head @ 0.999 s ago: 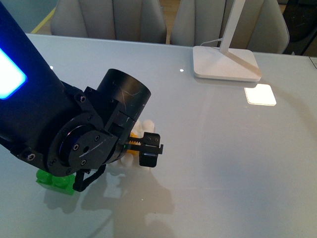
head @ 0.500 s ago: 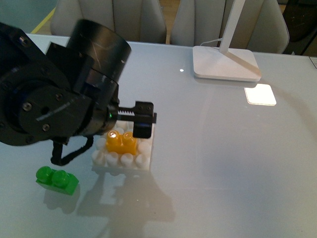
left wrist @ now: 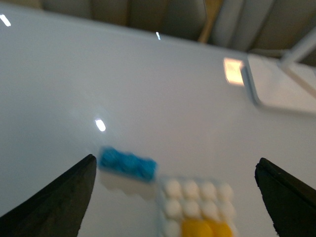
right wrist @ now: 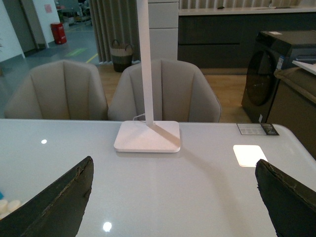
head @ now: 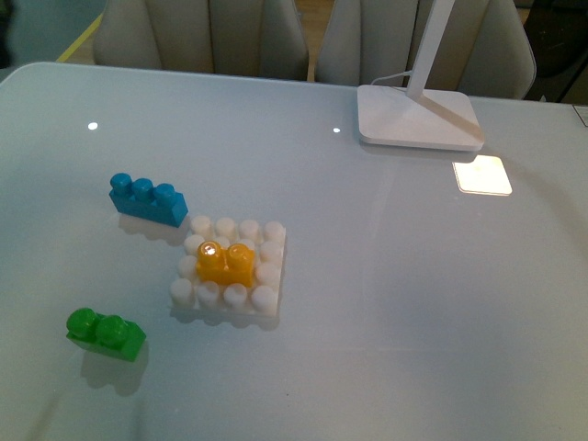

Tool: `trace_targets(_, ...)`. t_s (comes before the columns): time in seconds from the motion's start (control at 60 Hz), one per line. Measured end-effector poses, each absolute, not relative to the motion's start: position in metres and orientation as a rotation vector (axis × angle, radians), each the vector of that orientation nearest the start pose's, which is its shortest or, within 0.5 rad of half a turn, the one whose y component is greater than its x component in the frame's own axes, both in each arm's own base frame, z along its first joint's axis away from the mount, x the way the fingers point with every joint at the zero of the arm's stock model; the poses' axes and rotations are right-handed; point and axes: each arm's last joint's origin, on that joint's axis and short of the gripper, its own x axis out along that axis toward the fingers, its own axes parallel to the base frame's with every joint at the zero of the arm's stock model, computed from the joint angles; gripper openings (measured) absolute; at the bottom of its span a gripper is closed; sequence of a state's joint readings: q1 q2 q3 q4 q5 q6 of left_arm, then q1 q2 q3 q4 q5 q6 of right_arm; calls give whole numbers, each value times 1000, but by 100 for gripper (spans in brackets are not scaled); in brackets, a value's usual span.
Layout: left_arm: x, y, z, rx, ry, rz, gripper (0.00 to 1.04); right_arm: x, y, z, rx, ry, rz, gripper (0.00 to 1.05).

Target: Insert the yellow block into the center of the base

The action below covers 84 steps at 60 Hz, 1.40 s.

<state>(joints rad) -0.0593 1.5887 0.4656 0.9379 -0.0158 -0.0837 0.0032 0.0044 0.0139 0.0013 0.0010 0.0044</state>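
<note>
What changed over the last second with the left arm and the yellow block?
The left arm has pulled up and out of the front view, its gripper now open above the blocks and holding nothing. The yellow block sits released in the middle of the base, and the blue brick behind it is uncovered. The green brick and lamp foot stayed put.

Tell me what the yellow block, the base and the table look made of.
Yellow block: glossy, slightly translucent plastic, with a bright glint on one stud. Base: white moulded plastic, semi-gloss studs. Table: smooth pale top, likely glass or lacquer, since it mirrors lights.
</note>
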Motion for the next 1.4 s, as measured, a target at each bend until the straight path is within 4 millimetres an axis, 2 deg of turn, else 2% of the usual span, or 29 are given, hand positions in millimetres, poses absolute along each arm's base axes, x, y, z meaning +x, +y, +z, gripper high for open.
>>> trace_targets(0.083,244,-1,158,-47,55,8,63,97,0,168,4,-10,1,96)
trace_targets(0.167,210,0,162,-28,19,4,47,97,0,168,4,-10,5,96)
trace_targets(0.217,198,0,162,-22,18,1,38,97,0,168,4,-10,4,96)
trace_targets(0.416,176,0,162,-15,14,0,3,97,0,168,4,-10,3,96)
trace_targets(0.833,143,0,164,-11,9,0,3,97,0,168,4,-10,3,96)
trace_targets(1.399,118,0,171,-11,-13,0,3,97,0,168,4,-10,3,96)
